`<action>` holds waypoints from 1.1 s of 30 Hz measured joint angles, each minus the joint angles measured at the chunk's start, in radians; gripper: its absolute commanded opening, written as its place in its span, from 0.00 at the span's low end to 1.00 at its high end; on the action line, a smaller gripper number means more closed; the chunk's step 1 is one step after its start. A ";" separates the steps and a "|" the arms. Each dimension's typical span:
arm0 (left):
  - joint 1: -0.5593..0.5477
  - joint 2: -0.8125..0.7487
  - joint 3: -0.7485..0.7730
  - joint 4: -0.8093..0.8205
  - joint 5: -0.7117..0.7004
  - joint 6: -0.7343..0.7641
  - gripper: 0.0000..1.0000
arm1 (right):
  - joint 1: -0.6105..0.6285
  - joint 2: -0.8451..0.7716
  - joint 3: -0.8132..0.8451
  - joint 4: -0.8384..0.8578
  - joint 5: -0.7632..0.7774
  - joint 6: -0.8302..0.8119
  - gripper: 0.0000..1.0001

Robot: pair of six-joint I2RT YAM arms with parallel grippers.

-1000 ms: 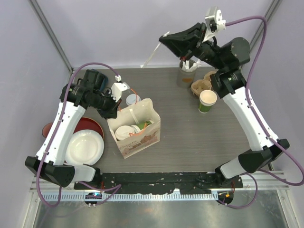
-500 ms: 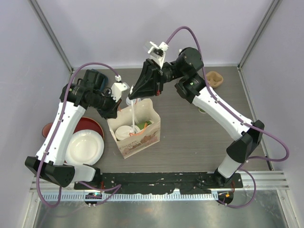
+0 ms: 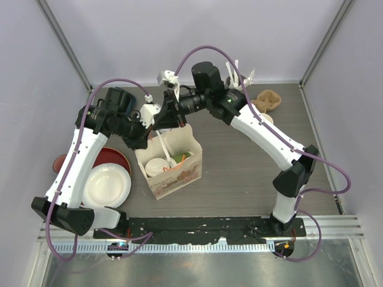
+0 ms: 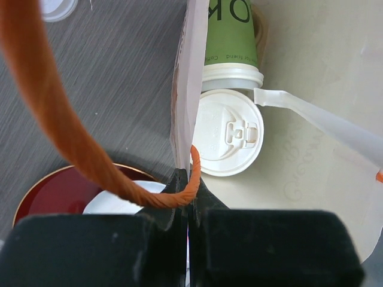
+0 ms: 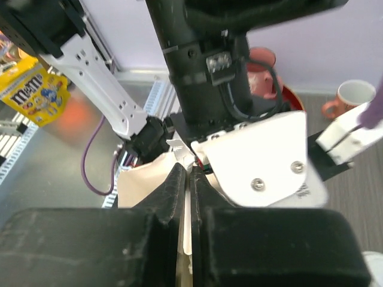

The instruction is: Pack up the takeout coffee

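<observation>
The left pincer [image 4: 188,179] was closed on the wall edge of the paper bag [image 4: 185,89], with the orange handle [image 4: 54,119] looped against its tips. Just beyond them, inside the bag, a white-lidded cup [image 4: 227,133] and a green cup [image 4: 230,30] were seen. Farther off, the right pincer [image 5: 187,176] was clamped narrowly on a white straw [image 5: 187,239], whose lower end was dipped into the bag.

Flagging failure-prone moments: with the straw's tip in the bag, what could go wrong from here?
1. The right gripper holds the straw slanted, tip by the lid; released so, it might lean out over the bag rim.
2. The left gripper pinches only the bag's thin edge beside the handle; a nudge may pull it free.
3. Both grippers sit close and could bump.
</observation>
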 measured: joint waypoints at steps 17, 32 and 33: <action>0.021 0.002 -0.005 0.005 -0.052 -0.054 0.00 | 0.093 0.044 0.086 -0.447 0.190 -0.332 0.85; -0.004 0.002 -0.005 0.004 -0.012 -0.019 0.06 | -0.013 -0.232 -0.172 -0.162 0.480 -0.185 0.87; -0.004 0.002 -0.005 0.004 -0.012 -0.019 0.09 | -0.064 -0.262 -0.214 -0.113 0.507 -0.137 0.87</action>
